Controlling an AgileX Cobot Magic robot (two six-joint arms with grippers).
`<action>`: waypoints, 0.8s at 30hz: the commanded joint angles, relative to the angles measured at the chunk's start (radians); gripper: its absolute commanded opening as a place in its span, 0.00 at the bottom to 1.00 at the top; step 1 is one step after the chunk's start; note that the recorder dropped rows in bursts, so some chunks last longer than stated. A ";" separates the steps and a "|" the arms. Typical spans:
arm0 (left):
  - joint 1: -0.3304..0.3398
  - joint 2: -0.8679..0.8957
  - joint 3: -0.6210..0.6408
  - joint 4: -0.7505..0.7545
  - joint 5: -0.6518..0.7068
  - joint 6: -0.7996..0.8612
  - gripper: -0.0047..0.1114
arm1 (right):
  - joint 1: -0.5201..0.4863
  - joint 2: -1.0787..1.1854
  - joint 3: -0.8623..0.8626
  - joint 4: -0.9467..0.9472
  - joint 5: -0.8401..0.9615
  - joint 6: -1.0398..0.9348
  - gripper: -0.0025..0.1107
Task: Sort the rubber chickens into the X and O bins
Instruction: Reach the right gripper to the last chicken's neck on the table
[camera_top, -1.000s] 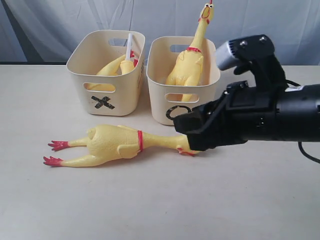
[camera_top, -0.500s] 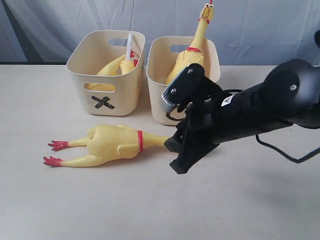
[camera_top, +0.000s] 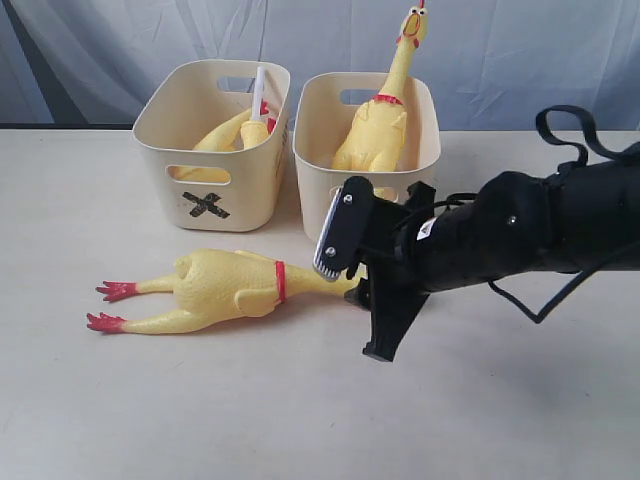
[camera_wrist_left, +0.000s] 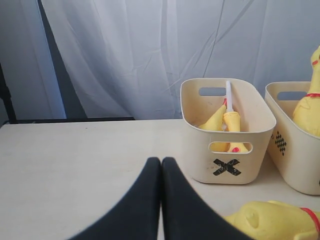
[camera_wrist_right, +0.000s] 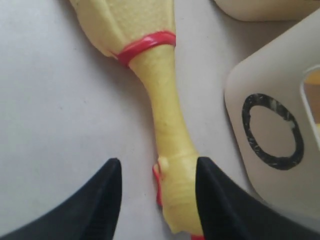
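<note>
My R arm (camera_top: 520, 235) stretches in from the right side, slanting down at the tip, wrist rolled w/ the wrist cam (camera_top: 333, 237) facing left. R gripper (camera_wrist_right: 158, 162) has its jaws partly open; L gripper (camera_wrist_left: 161, 165) has its fingers pressed tight together.

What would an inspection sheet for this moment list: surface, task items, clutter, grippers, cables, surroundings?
Surface: pale table, no spills seen.
Job's things: X bin holds a head-and-neck piece with a white tube and another yellow chicken body. O bin holds an upright chicken, its head above the rim. Lying chicken is on the table in front of the bins.
Clutter: nothing seen.
Grippers: right gripper partly open, above the lying chicken's head; left gripper shut, empty.
Cables: black cable loops above the right arm, off the table.
Surroundings: pale curtain behind.
</note>
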 joint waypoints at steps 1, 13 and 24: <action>-0.002 -0.005 0.004 -0.015 -0.013 0.003 0.04 | 0.000 0.033 -0.006 -0.008 -0.032 -0.078 0.42; -0.002 -0.005 0.004 -0.023 -0.013 0.003 0.04 | 0.067 0.136 -0.015 -0.066 -0.237 -0.081 0.42; -0.002 -0.005 0.004 -0.023 -0.013 0.003 0.04 | 0.067 0.178 -0.087 -0.022 -0.218 -0.079 0.36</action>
